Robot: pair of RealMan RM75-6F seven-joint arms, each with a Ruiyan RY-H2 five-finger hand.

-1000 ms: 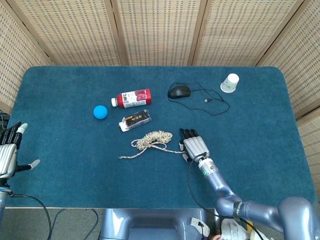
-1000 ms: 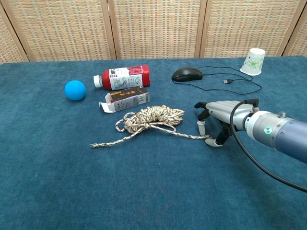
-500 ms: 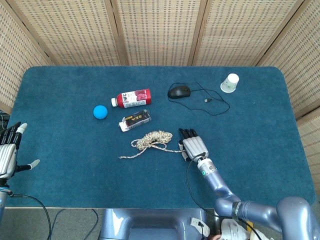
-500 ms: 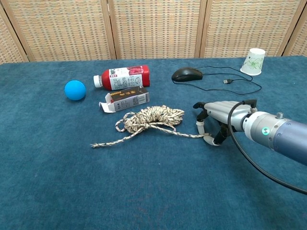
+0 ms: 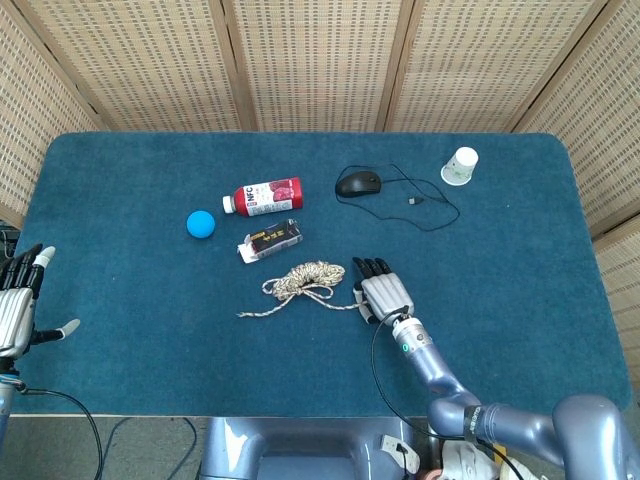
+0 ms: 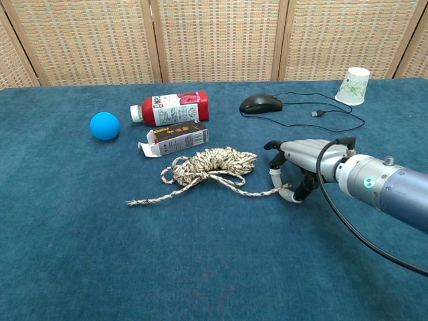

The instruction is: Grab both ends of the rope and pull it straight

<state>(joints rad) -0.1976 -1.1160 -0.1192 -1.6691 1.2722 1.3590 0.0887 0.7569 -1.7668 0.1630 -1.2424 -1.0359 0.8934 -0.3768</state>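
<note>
While the right hand (image 6: 289,165) is being held low over the cloth with its fingers curled downward, the near end of the rope (image 6: 208,168) is lying at its fingertips; whether that end is actually being pinched cannot be told from either view. The bundled middle of the rope is lying just to the left of this hand, and the far end (image 6: 132,202) is trailing out well beyond it, further left and nearer the table's front edge. The left hand (image 5: 15,305) is being held at the table's left edge, fingers spread and nothing in it, well apart from the far end.

Several risks are being posed, in judgement. If the near end is only being touched and not clamped, it is likely to slip free as soon as tension is applied. If pulling is begun before the far end is being held, the whole bundle is likely to be dragged toward the right hand rather than straightened. The box (image 6: 175,140) and bottle (image 6: 170,108), lying just behind the bundle, are at risk of being snagged or shifted by the uncoiling strands. A knot hidden in the bundle could also be tightened by pulling; none can be confirmed.
</note>
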